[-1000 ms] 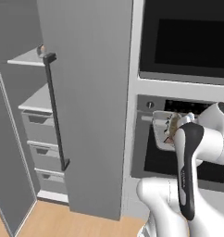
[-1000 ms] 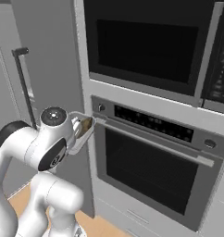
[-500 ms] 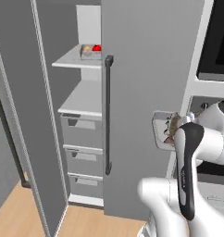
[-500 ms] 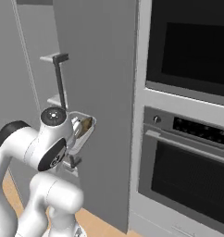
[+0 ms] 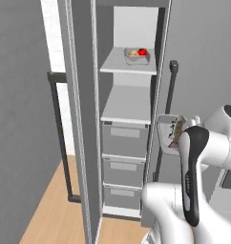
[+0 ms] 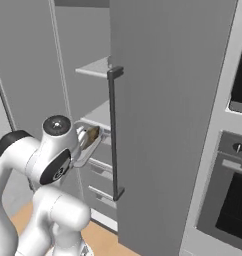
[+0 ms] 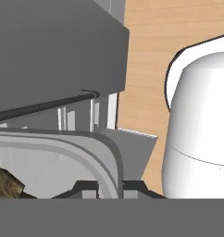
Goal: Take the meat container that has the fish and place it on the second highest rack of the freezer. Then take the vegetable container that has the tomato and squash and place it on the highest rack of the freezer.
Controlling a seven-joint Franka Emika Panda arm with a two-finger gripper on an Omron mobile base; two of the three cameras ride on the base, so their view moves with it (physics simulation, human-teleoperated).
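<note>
Fish tray [image 5: 169, 135] at centre right of the left base view, held up beside the open freezer [image 5: 127, 114], tilted steeply on edge, long axis running up and down. Fish [image 5: 177, 133] inside, lying along that axis. Gripper [image 7: 109, 186] clamped on the tray rim at bottom centre of the hand view. Vegetable tray [image 5: 137, 55] flat on the top shelf, upper centre.

Freezer [image 6: 100, 100] stands open, its dark door [image 6: 163, 125] with long black bar handle [image 6: 114, 132] nearest; meat container [image 6: 88, 145] with fish [image 6: 92, 135] tilted beside arm, below light-grey shelves; oven [image 6: 233, 200] at right.
</note>
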